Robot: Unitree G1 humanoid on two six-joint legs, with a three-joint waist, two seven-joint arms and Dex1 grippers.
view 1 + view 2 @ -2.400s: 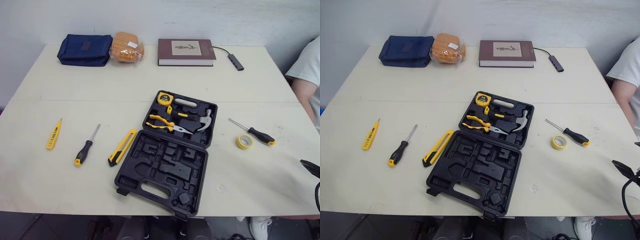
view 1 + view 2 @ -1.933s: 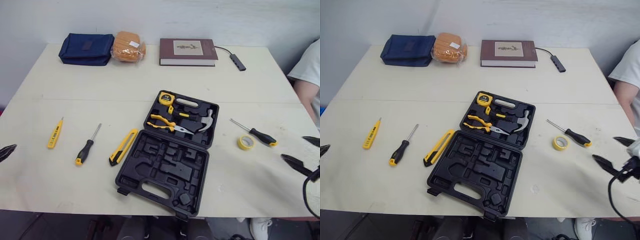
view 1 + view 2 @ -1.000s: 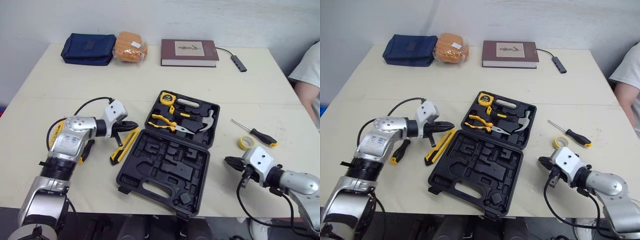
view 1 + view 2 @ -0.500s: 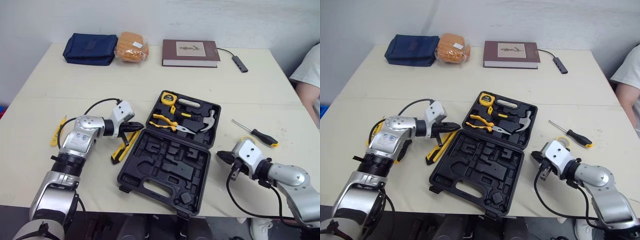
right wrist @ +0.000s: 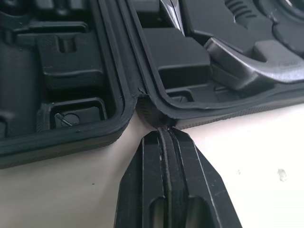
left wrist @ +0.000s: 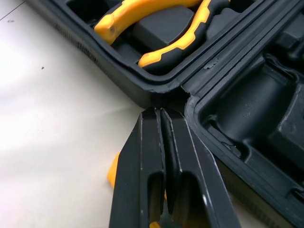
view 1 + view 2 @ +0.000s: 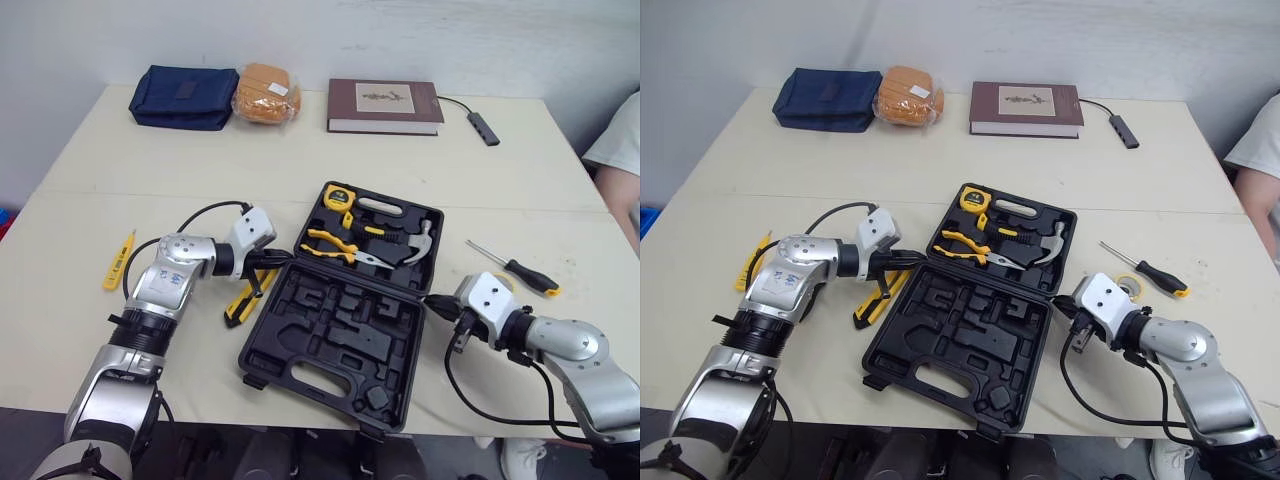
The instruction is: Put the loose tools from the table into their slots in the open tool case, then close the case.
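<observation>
Black plastic case (image 7: 330,345) lies open flat in the middle of the table (image 7: 300,150), its near corner close to the front edge. The far half holds a tape measure (image 7: 338,195), pliers (image 7: 340,245) and hammer (image 7: 418,243); several slots are bare.

Both grippers sit at the hinge line, one at each end. The left gripper (image 6: 160,113) is pressed shut with nothing between its fingers, tips touching the case wall at the hinge notch. The right gripper (image 5: 164,133) is likewise closed and empty, tips at the opposite notch.

No loose tool is in hand, so the loading step looks not yet begun. The arms seem to be steadying or squaring the case.

The knife (image 7: 243,303) lies just beside the case's left wall, partly under the left gripper. It seems the nearest pick, which calls for backing off the hinge and opening the fingers first. A tester (image 7: 117,262) lies well out to the left. A screwdriver (image 7: 520,272) and tape roll (image 7: 1127,287) lie just beyond the right gripper.

Bare table on both flanks gives room to swing. A person's sleeve (image 7: 615,150) borders the right side.
</observation>
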